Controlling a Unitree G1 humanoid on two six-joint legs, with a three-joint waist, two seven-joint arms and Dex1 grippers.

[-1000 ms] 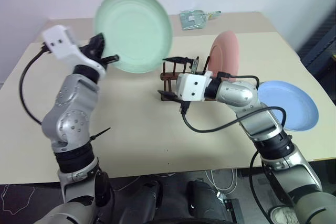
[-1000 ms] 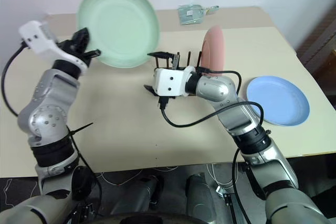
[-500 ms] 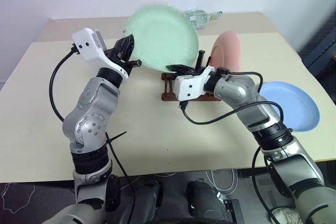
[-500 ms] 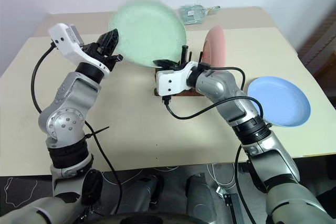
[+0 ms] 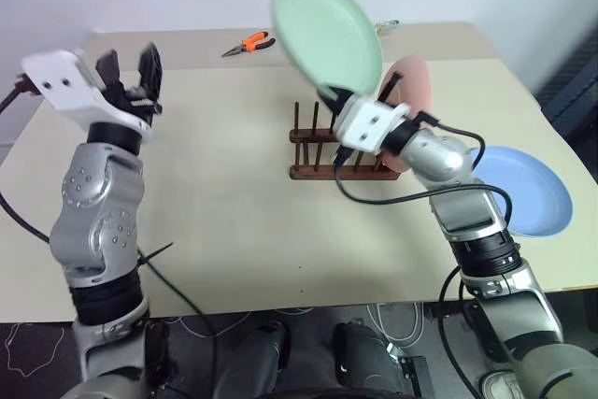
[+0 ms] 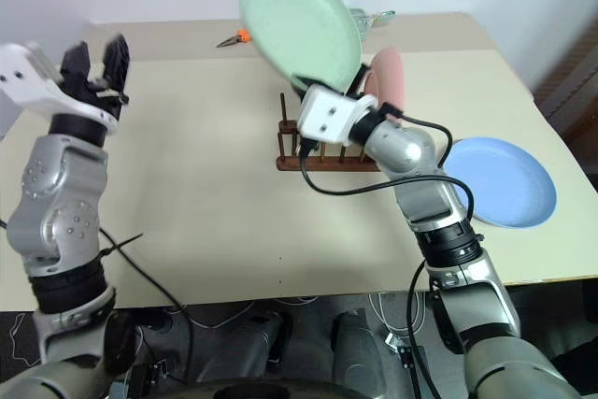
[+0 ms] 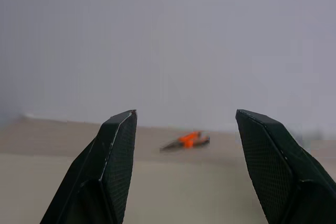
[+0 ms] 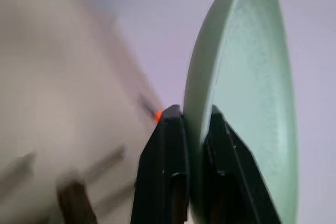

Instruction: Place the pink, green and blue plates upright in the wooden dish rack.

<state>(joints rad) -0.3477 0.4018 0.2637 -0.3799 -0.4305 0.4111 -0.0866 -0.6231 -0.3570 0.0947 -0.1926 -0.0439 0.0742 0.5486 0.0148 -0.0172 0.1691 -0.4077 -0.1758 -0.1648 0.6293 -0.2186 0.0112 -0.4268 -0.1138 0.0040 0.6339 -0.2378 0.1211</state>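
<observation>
The mint green plate (image 5: 327, 39) stands tilted in the air above the wooden dish rack (image 5: 322, 172). My right gripper (image 5: 333, 92) is shut on its lower rim, and the right wrist view shows both fingers clamping the edge of the green plate (image 8: 236, 93). The pink plate (image 5: 416, 86) stands upright at the rack's right end, just behind my right wrist. On the table to the right, the blue plate (image 5: 533, 189) lies flat. My left gripper (image 5: 128, 58) is open and empty, raised well to the left of the rack.
Orange-handled pliers (image 5: 248, 43) lie near the far edge of the beige table (image 5: 224, 221); they also sit between my left fingers as pliers (image 7: 188, 140) in the distance. The rack's left pegs stand bare.
The green plate passed from my left gripper to my right. The left gripper opened and drew away to the left. The right one shut on the rim and lifted the plate over the rack.
</observation>
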